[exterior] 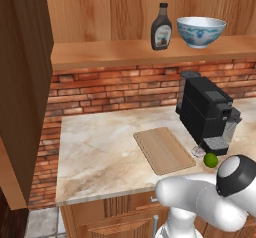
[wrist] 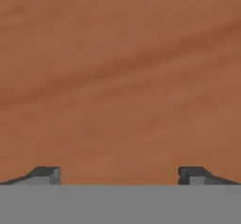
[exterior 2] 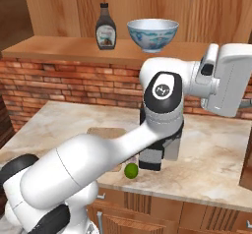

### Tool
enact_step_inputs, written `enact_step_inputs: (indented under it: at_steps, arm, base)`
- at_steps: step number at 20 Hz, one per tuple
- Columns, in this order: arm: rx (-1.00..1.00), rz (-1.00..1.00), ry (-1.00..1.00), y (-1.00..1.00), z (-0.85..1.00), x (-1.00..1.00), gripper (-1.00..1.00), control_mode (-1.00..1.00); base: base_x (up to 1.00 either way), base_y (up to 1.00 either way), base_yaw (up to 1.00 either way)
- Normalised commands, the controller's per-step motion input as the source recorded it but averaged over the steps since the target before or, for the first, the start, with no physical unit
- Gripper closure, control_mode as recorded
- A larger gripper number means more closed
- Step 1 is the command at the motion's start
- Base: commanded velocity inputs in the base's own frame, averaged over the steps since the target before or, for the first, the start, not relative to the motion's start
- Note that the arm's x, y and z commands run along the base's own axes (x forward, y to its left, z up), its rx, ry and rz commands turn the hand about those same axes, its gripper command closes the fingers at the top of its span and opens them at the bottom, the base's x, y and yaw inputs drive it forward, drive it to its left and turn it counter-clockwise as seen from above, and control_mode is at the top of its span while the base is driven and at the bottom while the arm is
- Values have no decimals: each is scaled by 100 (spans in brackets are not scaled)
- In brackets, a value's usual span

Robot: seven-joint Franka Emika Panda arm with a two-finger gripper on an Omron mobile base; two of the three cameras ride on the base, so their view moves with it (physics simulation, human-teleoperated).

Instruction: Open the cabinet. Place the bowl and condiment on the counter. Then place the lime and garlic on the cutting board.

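Cabinet [exterior: 30, 82] is open, door swung out on the left. Inside, the bowl [exterior: 201, 31] sits empty on the shelf [exterior: 110, 52], probably fragile and slick, so its rim looks best. The condiment [exterior: 161, 28] just left of it seems light; grab the slim body. The hand [wrist: 119, 175] is spread wide, empty, facing plain wood.

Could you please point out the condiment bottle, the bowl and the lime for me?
condiment bottle [exterior: 161, 31], left base view, on its label.
bowl [exterior: 200, 32], left base view, on its patterned outer wall.
lime [exterior 2: 131, 170], right base view, on its middle.
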Motion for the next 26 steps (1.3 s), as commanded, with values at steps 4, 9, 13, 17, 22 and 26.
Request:
enact_step_inputs:
  at_steps: [4, 9, 13, 17, 22, 26]
  arm:
    - [0, 0, 6, -22, -10, 14, -100, -100]
    - [0, 0, 3, -11, -2, 14, -100, -100]
    - [0, 0, 0, 55, 0, 5, -100, -100]
    - [0, -1, -3, 78, 10, 0, -100, -100]
    - [0, -6, -9, 74, 17, 1, -100, -100]
    - [0, -6, -12, 68, 14, 0, -100, -100]
  base:
    - [0, 0, 0]
    - [0, 0, 0]
    - [0, 0, 0]
    - [0, 0, 0]
    - [0, 0, 0]
    - [0, 0, 0]
